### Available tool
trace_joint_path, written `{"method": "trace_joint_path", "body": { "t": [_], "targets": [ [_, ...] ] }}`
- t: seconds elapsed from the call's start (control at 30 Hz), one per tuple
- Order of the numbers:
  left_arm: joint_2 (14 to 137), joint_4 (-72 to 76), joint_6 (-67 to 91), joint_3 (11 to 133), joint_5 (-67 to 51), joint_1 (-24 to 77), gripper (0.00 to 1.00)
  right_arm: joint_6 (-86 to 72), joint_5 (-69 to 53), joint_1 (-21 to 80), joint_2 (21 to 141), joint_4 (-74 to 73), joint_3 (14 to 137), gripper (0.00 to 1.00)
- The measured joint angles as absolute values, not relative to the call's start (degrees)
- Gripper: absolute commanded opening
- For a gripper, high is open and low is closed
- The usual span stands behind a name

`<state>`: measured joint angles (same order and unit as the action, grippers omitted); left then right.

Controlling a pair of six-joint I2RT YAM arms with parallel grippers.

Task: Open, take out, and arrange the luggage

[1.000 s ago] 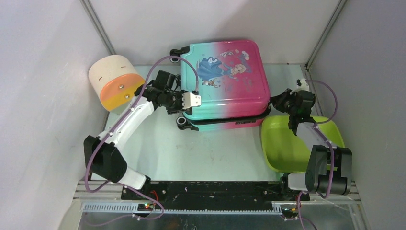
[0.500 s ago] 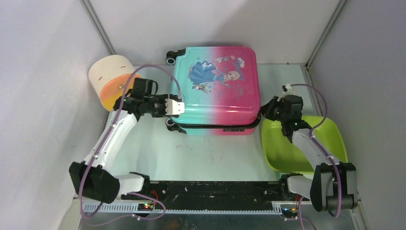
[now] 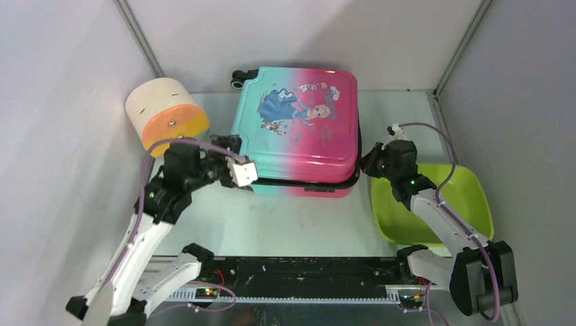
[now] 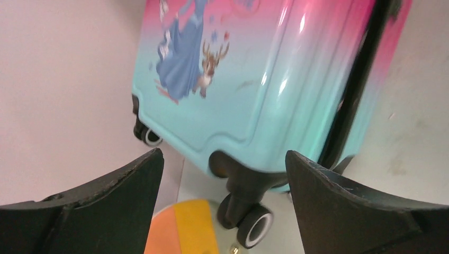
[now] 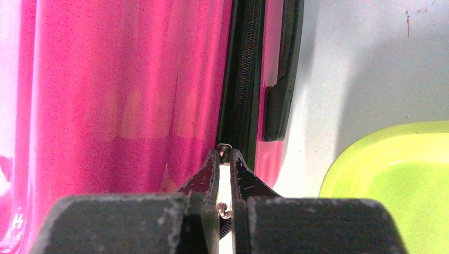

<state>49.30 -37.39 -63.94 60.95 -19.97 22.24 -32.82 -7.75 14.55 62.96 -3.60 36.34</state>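
The luggage (image 3: 299, 129) lies flat at the back of the table, a pink-to-teal shell with a princess print, black wheels on its left side. My left gripper (image 3: 244, 174) hangs open just off its near-left corner, touching nothing. In the left wrist view the teal shell (image 4: 238, 79) and a black wheel (image 4: 255, 225) sit ahead of the spread fingers (image 4: 106, 206). My right gripper (image 3: 367, 164) is at the luggage's near-right corner. In the right wrist view it (image 5: 225, 152) is shut on the metal zipper pull (image 5: 224, 148), against the black zipper (image 5: 244, 74) of the pink shell (image 5: 122, 90).
A cream-and-orange cylinder (image 3: 166, 114) lies on its side at the back left, close to the left arm. A lime-green tub (image 3: 428, 204) sits at the right under the right arm. Grey walls close in the table on three sides.
The left gripper has opened, let go of the luggage's left edge and risen. The luggage has shifted left and turned. The right gripper moved left with it, still shut.
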Motion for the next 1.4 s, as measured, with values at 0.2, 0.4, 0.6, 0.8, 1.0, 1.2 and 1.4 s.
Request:
{"method": "trace_joint_path", "body": {
  "t": [0.2,0.4,0.6,0.8,1.0,1.2,1.4],
  "targets": [
    [41.7,-29.3,-51.4,53.7,-19.0,37.2,0.92,-33.0,-7.8,14.5,62.4,-3.7,36.3,0.0],
    [50.0,-20.3,-45.4,47.1,-14.5,52.8,0.9,-33.1,-8.8,14.0,61.8,-3.9,36.2,0.0],
    [66.1,-10.5,-44.4,46.2,-10.9,56.9,0.85,-33.3,-10.4,13.1,60.6,-4.4,36.1,0.0],
    [75.1,-6.3,-44.5,47.8,-10.4,56.9,0.75,-33.3,-12.2,12.1,60.2,-4.8,36.0,0.0],
    [79.5,-4.3,-43.4,49.9,-13.0,56.9,0.71,-33.2,-13.1,11.7,60.2,-4.7,36.0,0.0],
    [82.3,-2.8,-43.4,50.3,-14.9,56.9,0.68,-33.5,-13.3,11.5,59.9,-3.3,35.0,0.0],
    [84.8,-1.5,-43.4,50.9,-15.8,56.9,0.67,-33.6,-13.3,11.5,59.1,-2.7,34.2,0.0]
  ]
}}
